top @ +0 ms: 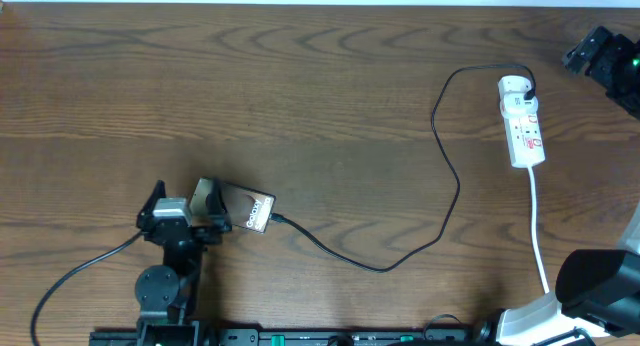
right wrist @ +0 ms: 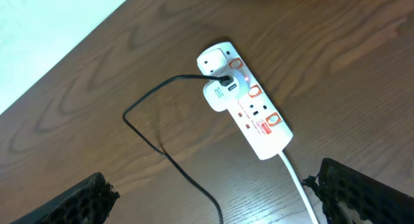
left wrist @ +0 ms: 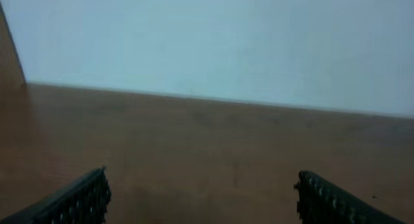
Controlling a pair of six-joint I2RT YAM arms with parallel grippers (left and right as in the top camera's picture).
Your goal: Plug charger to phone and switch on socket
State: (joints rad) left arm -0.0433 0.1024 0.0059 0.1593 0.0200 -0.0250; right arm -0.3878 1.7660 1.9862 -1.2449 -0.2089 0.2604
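The phone (top: 243, 210) lies flat on the table at the lower left, its "Galaxy" lettering towards its right end. The black charger (top: 440, 156) cable runs from that end in a long loop to the socket (top: 523, 121), where it is plugged in at the rounded end (right wrist: 217, 78). My left gripper (top: 182, 208) stands open just left of the phone; its wrist view (left wrist: 202, 180) shows only bare table between the fingers. My right gripper (top: 600, 56) hovers open to the right of the socket (right wrist: 246, 101), nothing between its fingers (right wrist: 213, 182).
The socket's white cord (top: 538, 236) runs down to the table's front edge near the right arm's base (top: 590, 286). A black cable (top: 70, 281) trails from the left arm. A pale wall (left wrist: 213, 43) lies beyond the table's far edge.
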